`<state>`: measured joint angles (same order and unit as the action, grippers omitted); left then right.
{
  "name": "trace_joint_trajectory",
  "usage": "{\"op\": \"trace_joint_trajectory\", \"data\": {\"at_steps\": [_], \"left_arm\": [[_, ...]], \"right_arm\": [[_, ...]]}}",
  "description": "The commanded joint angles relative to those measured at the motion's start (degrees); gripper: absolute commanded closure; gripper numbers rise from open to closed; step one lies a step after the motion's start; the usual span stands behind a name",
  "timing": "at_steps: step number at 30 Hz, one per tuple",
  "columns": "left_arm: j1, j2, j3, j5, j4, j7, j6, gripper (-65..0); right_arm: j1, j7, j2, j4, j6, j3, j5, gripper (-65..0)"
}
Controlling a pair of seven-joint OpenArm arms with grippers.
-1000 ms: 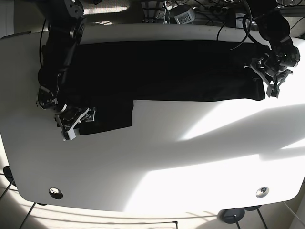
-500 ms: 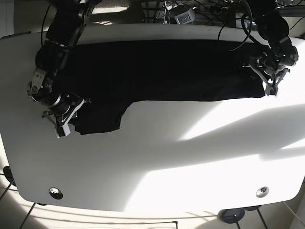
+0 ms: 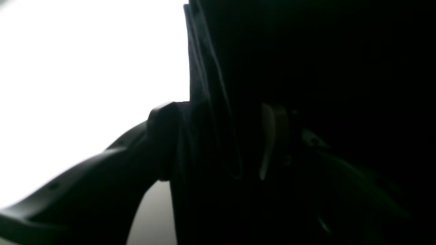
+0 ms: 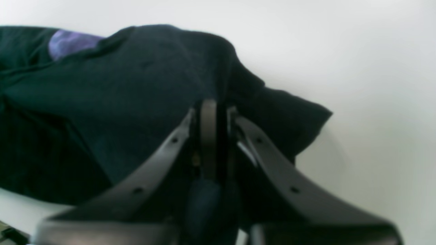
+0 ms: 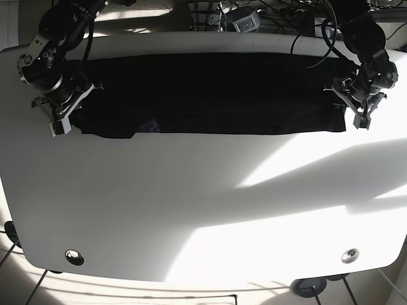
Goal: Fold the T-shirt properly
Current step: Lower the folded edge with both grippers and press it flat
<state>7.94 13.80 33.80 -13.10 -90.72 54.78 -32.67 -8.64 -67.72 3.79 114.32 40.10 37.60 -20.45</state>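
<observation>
The black T-shirt (image 5: 210,89) lies as a long band across the far half of the white table (image 5: 203,210). My right gripper (image 5: 60,121) is at the shirt's left end. In the right wrist view it (image 4: 213,109) is shut on a fold of the dark cloth (image 4: 129,85), with a purple patch (image 4: 68,42) showing at upper left. My left gripper (image 5: 361,117) is at the shirt's right edge. In the dim left wrist view it (image 3: 218,139) straddles the layered hem (image 3: 204,85), with cloth filling the gap between its jaws.
Cables and gear (image 5: 245,19) sit beyond the table's far edge. Two round metal fittings (image 5: 74,256) (image 5: 350,255) are set near the front corners. Bright sunlight patches cross the table's near half.
My right gripper has carried the shirt's lower-left flap up and toward the far side, and still holds it up. The left gripper has barely moved.
</observation>
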Motion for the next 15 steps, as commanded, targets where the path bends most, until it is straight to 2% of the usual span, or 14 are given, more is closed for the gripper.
{"op": "trace_joint_trajectory", "data": {"at_steps": [1, 3, 5, 7, 10, 12, 15], "left_arm": [[-0.43, 1.19, 0.26, -0.04, -0.84, -0.59, 0.01, -31.8], [-0.43, 1.19, 0.26, -0.04, -0.84, -0.59, 0.01, -31.8], [-0.43, 1.27, 0.26, -0.04, -0.84, -0.59, 0.01, -31.8], [-0.43, 1.27, 0.26, -0.04, -0.84, -0.59, 0.01, -31.8], [-0.43, 1.27, 0.26, -0.30, -1.55, -0.59, 0.01, -31.8], [-0.43, 1.27, 0.35, -0.39, -3.39, -0.59, 0.01, -31.8], [-0.34, 1.27, 0.44, -0.48, -8.14, -0.59, -0.08, -31.8]], "right_arm": [[-0.81, 1.22, 0.74, 0.89, -0.10, 0.24, -0.43, -4.1], [-1.69, 1.31, 0.74, 0.80, -0.10, 0.24, -0.43, -12.2], [-2.56, 2.27, 1.17, 0.80, -0.10, 0.33, 0.18, -25.4], [-3.53, 5.79, 1.53, 0.80, -0.10, 0.42, 3.52, -40.6], [-3.36, 10.27, 1.17, 1.33, -0.10, 4.37, 6.78, -56.8], [-3.18, 10.54, 1.61, 1.33, -0.10, 5.16, 3.96, -57.5], [-3.71, 10.54, 2.49, 1.24, -0.10, 5.16, -5.09, -57.5]]}}
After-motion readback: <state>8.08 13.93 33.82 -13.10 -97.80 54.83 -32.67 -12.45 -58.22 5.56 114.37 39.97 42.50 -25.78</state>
